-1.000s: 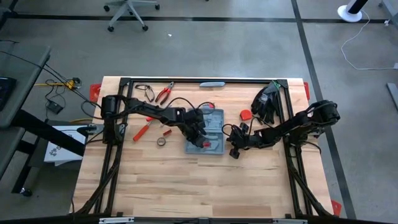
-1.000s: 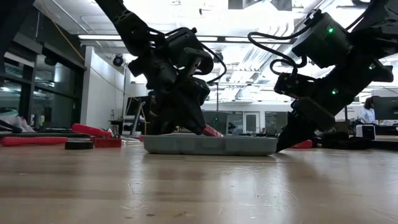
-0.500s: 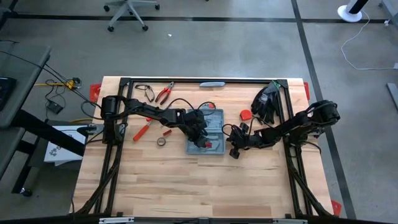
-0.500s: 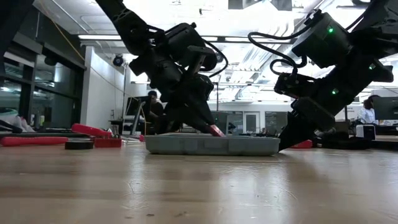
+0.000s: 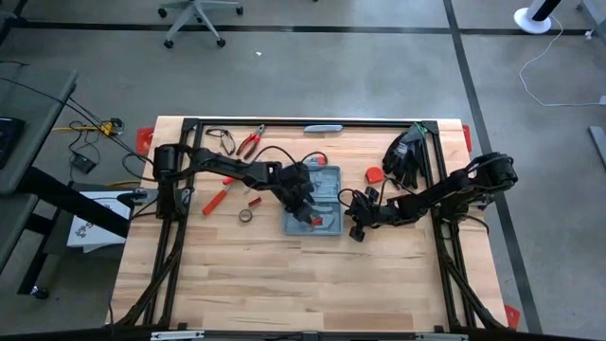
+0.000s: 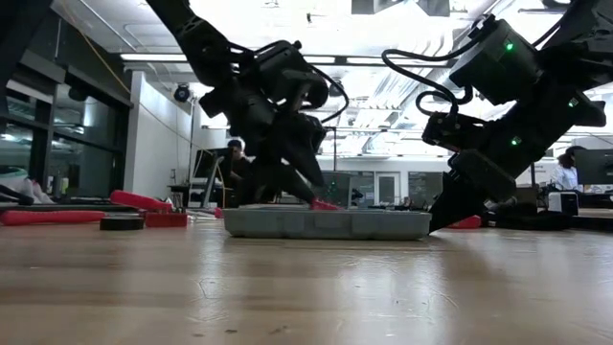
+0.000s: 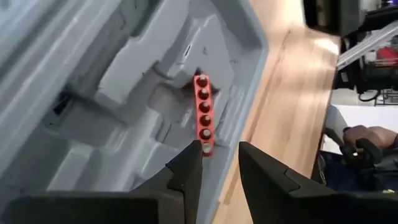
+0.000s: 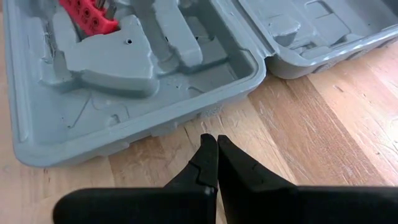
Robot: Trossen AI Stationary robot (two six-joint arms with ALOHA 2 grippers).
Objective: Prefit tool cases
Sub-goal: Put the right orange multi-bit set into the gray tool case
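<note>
tool case (image 5: 314,197): left gripper (image 7: 219,163) parted over red bit strip (image 7: 203,114), right gripper (image 8: 216,154) pressed together beside; risk, strip sits proud if unseated

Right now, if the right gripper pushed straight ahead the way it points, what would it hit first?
Most likely the near wall of the open tool case. The right gripper, jaws shut, sits low over the bare wooden table, just short of that grey rim; its height is hard to judge.

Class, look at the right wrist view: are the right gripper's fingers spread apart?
No: the right gripper has its fingers pressed together, over the wood beside the open tool case.
</note>
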